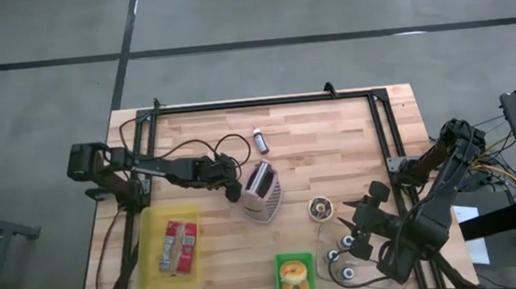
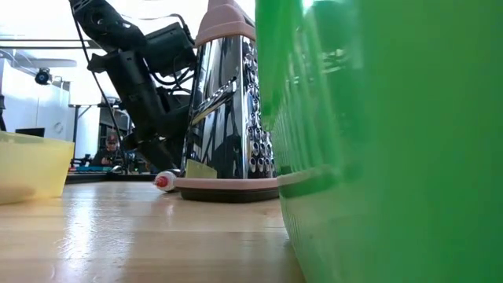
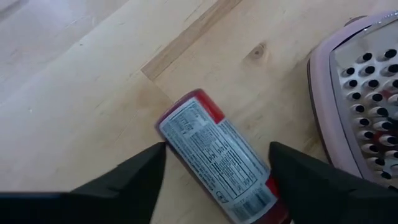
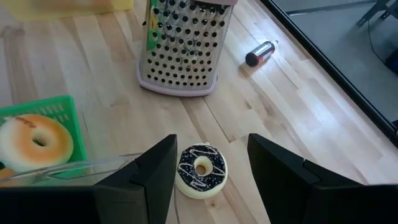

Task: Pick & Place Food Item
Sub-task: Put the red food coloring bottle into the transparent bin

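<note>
A red tube with a white printed label [image 3: 217,163] lies on its side on the wooden table, next to the grater [image 1: 262,192]. Its end shows in the low view [image 2: 163,181]. My left gripper [image 3: 217,177] is low over the tube and open, one finger on either side of it; I see no touch. In the high view my left gripper [image 1: 234,186] hides the tube. My right gripper [image 4: 208,180] is open above a dark iced donut [image 4: 200,169] that lies flat on the table, also seen from above [image 1: 319,208].
A yellow bin [image 1: 149,266] holds red packets. A green bin [image 1: 280,283] at the near edge holds orange donuts [image 4: 37,140]. A clear tray [image 1: 330,271] lies near the right arm. A small dark bottle [image 1: 260,141] lies beyond the grater. A black frame [image 1: 263,100] rims the table.
</note>
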`<action>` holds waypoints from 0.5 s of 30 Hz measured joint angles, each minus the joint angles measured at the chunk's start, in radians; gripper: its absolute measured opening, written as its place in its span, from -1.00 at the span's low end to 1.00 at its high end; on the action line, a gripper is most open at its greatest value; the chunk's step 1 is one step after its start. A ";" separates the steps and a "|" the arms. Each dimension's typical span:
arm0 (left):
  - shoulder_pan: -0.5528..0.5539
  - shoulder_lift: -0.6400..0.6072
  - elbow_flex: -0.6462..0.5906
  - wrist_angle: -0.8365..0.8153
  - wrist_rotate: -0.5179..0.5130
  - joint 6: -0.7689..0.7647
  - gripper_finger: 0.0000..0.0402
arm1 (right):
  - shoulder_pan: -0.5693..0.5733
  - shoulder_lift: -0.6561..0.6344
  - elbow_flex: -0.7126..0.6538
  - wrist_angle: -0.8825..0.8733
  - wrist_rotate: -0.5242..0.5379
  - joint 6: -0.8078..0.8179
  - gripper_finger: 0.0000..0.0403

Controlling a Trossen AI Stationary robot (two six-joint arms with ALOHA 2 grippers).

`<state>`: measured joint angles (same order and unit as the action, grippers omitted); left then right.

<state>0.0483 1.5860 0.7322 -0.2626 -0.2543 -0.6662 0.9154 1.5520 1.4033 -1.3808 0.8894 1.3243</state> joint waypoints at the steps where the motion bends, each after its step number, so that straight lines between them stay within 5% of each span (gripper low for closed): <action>1: 0.000 0.000 0.000 0.000 0.000 0.000 0.31 | 0.000 0.000 0.000 0.000 0.000 0.001 -0.04; 15: 0.000 -0.001 0.000 0.005 -0.005 0.054 -0.75 | 0.000 0.000 0.000 0.002 0.000 0.000 -0.04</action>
<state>0.0479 1.5848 0.7324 -0.2580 -0.2592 -0.6118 0.9154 1.5517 1.4029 -1.3785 0.8894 1.3243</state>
